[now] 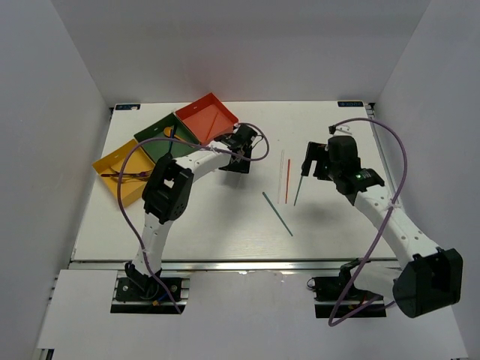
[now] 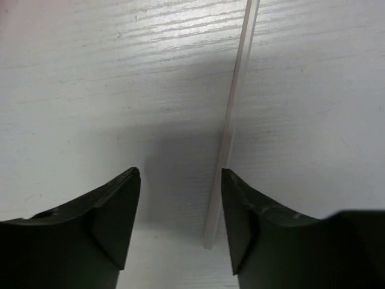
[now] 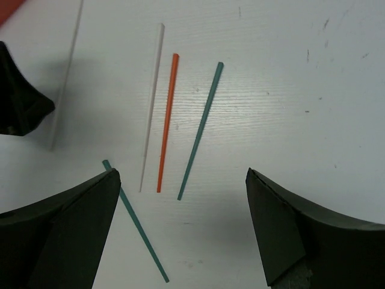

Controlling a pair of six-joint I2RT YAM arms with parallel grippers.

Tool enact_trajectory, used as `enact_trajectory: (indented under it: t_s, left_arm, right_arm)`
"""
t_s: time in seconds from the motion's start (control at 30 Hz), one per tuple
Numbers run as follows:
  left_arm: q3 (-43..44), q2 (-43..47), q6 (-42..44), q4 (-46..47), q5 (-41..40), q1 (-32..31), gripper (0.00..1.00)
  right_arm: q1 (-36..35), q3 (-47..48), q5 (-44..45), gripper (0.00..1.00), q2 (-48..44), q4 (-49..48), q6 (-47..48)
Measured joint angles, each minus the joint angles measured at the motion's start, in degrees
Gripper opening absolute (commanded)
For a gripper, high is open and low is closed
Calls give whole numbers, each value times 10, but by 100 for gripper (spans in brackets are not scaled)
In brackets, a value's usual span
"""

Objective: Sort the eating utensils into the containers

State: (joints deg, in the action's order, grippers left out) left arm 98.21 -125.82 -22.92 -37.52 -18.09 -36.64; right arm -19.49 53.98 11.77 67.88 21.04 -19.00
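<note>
Three boxes stand at the back left: yellow (image 1: 120, 169), dark green (image 1: 161, 139) and red-orange (image 1: 206, 116). My left gripper (image 1: 241, 157) is open and low over the table. A silver chopstick (image 2: 231, 120) lies between its fingers, close beside the right one, and it also shows in the right wrist view (image 3: 66, 78). My right gripper (image 1: 309, 166) is open and empty above loose chopsticks. These are a silver one (image 3: 151, 108), a red one (image 3: 166, 123), a teal one (image 3: 200, 129) and a second teal one (image 3: 138, 229) lying slantwise.
The yellow box holds some dark utensils (image 1: 124, 176). The dark green box holds a gold piece (image 1: 169, 131). White walls enclose the table on three sides. The arms' purple cables loop above the table.
</note>
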Motion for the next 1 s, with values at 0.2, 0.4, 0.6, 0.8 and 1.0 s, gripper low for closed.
enact_trajectory:
  t_s: [0.2, 0.4, 0.6, 0.8, 1.0]
  left_arm:
    - [47, -32, 21, -26, 7, -9, 50]
    - [50, -42, 24, -26, 17, -24, 59]
    - [41, -40, 18, -10, 38, -25, 28]
    - [12, -28, 24, 25, 57, -26, 0]
    - [-3, -11, 53, 18, 65, -26, 0]
  right_arm:
    - [0, 0, -21, 89, -52, -15, 10]
    - [0, 0, -28, 89, -52, -16, 15]
    - [0, 0, -30, 89, -55, -16, 17]
    - [0, 0, -30, 89, -68, -17, 17]
    - [0, 0, -30, 89, -83, -19, 17]
